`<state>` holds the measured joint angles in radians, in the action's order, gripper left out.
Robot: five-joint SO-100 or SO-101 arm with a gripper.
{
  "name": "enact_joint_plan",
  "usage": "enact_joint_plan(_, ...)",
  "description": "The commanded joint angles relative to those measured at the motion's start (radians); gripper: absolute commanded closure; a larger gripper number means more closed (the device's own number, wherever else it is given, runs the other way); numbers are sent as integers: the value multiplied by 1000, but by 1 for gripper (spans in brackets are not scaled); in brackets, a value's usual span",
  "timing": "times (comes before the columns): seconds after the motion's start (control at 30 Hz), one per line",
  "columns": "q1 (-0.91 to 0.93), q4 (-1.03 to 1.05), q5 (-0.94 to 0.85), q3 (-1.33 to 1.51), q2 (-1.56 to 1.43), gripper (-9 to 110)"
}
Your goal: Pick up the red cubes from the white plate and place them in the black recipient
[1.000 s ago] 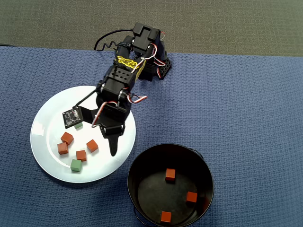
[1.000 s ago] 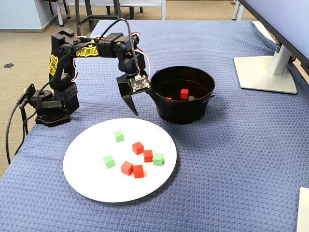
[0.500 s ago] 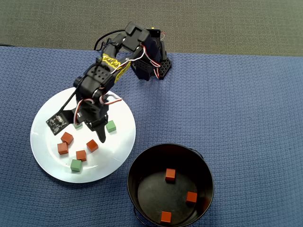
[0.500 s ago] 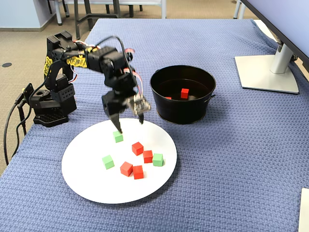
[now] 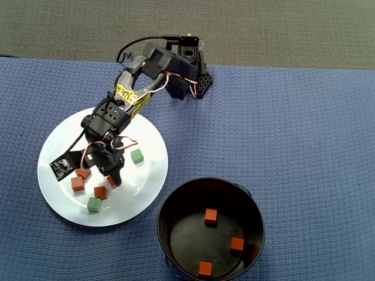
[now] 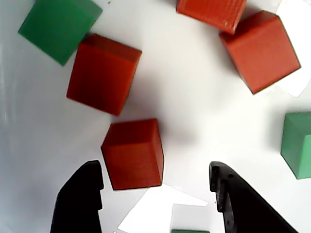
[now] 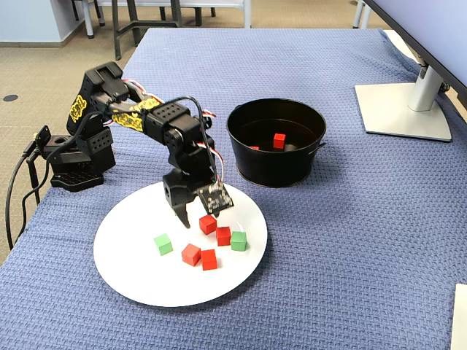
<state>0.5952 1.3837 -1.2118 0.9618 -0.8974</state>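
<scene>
Several red cubes point(image 5: 78, 184) lie clustered on the white plate point(image 5: 55, 193), seen in the fixed view as red cubes point(image 7: 223, 235) on the plate point(image 7: 146, 281). My gripper point(image 5: 108, 180) hangs low over that cluster, open. In the wrist view one red cube point(image 6: 132, 153) sits on the plate point(image 6: 194, 97) between the fingers point(image 6: 82, 199), nearer the left one and not gripped; the gripper point(image 6: 155, 179) holds nothing. The black recipient point(image 5: 164, 225) stands at the lower right with three red cubes point(image 5: 210, 216) inside. The fixed view shows the gripper point(image 7: 197, 217) at the cluster's edge and the black recipient point(image 7: 273, 169) behind.
Green cubes point(image 5: 136, 156) share the plate with the red ones, one green cube point(image 6: 58, 26) at the wrist view's top left. The arm's base point(image 7: 73, 157) stands at the cloth's far left. A monitor foot point(image 7: 401, 109) is at the back right.
The arm has swung from the pot side of the plate across it and dropped low onto the cluster of red cubes. The cubes on the plate and in the pot have not moved.
</scene>
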Motion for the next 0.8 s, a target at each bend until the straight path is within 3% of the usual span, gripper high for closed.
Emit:
enact_joint_plan(0.0,-12,-23,38,-83,-3,83)
enact_joint_plan(0.5,-31,-21,84,-84,20,101)
enact_joint_plan(0.77,-34,-49,172,-51,-104,101)
